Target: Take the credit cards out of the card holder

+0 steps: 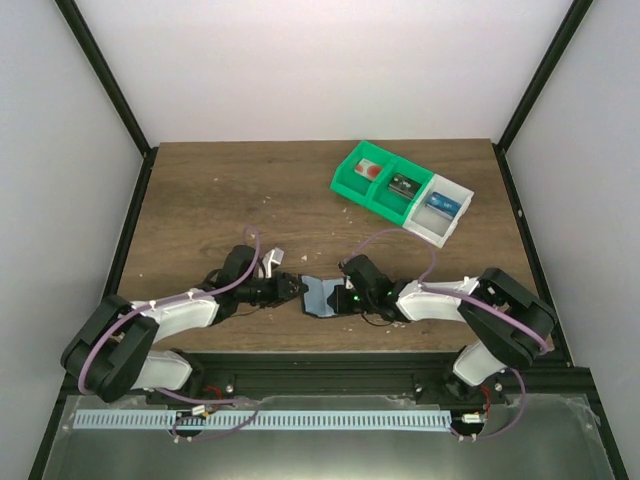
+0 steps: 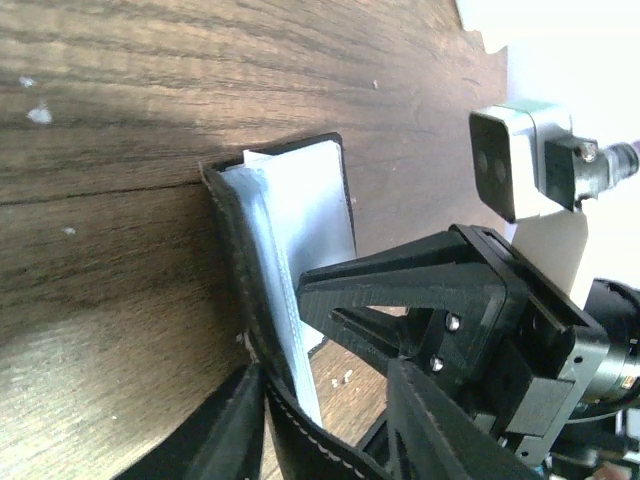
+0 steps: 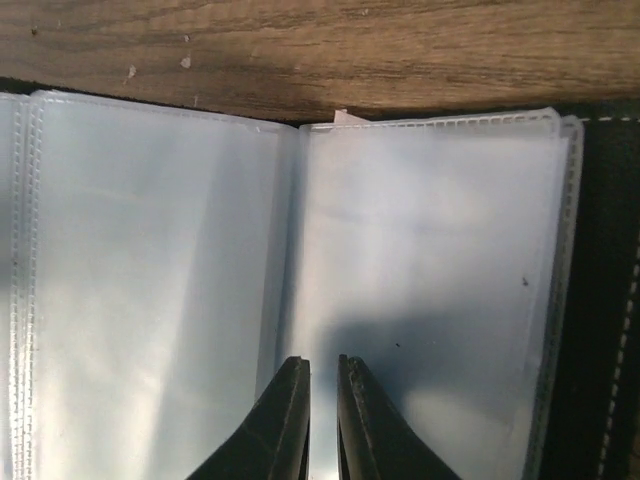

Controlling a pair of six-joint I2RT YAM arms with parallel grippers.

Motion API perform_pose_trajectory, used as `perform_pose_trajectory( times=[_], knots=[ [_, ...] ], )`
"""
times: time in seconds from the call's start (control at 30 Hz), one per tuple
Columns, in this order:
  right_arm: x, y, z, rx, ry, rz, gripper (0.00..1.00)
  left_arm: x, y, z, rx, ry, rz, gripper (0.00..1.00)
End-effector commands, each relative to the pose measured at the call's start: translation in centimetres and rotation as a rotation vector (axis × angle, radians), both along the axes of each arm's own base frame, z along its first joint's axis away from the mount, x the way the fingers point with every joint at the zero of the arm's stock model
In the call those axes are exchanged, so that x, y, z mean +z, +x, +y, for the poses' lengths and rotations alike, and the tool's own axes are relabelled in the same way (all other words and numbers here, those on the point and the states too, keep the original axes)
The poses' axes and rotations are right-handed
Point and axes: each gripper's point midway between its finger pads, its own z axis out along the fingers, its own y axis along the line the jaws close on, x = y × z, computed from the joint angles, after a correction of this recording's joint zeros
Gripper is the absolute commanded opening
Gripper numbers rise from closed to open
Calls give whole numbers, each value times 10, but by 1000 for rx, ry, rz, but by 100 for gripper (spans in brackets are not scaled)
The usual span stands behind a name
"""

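Closest to the lens in the overhead view are the two arm bases along the bottom edge, so starting there and going left to right. On the left side the left arm reaches in toward the middle. Its left gripper sits at the left edge of the card holder, which lies open on the table a bit below centre frame. On the wrist cam the jaws are partly open, straddling the black stitched cover without clamping it, as far as I can see.

Facing up are the clear sleeves, and they look empty to me. A small pale corner peeks out at the top of the fold. Could be a card, can't tell.

Over on the holder's right side is the right gripper, fingers almost together with just a sliver between. Whether it's pinching a sleeve, honestly can't tell.

Upper right of the frame has a green bin and a white bin, with what look like cards inside.

Tip for this step: I'd clamp the cover with the left side first so nothing slides. Then grab a card edge with the right and pull along the sleeve opening, not upward, or the whole holder probably lifts.
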Motion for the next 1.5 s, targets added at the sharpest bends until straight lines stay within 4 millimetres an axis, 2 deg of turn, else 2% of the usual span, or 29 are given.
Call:
perform_pose_trajectory(
  times=[0.0,0.13,0.3,0.47,0.63,0.8,0.97,1.1,1.27,1.37,1.47],
  knots=[
    [-13,-3,-3,-6,-13,25,11,8,1,-4,-28,-16,-43,39],
    [-12,-4,-2,2,-6,22,10,3,5,-1,-12,15,-62,43],
    [-15,-6,-2,7,-2,32,10,-7,7,-2,-16,31,-47,39],
    [-19,-9,-4,1,-3,48,10,-15,7,-2,-17,37,-33,26],
    [-17,-11,-4,7,6,52,10,-10,6,-4,-23,24,-40,9],
    [-7,-10,-3,3,20,38,13,-7,-2,-3,-42,0,-39,0],
    [6,-14,-4,7,44,43,20,-7,-10,0,-37,-12,-25,0],
    [26,-13,-4,-10,74,23,32,-8,-15,2,-28,-13,-20,0],
    [44,-16,13,29,127,22,48,-8,-21,2,-16,-36,-6,0],
    [47,-21,26,58,136,38,60,-11,-24,3,-7,-37,10,0],
    [45,-26,37,85,135,60,65,-11,-26,2,-6,-43,15,0]
  ],
)
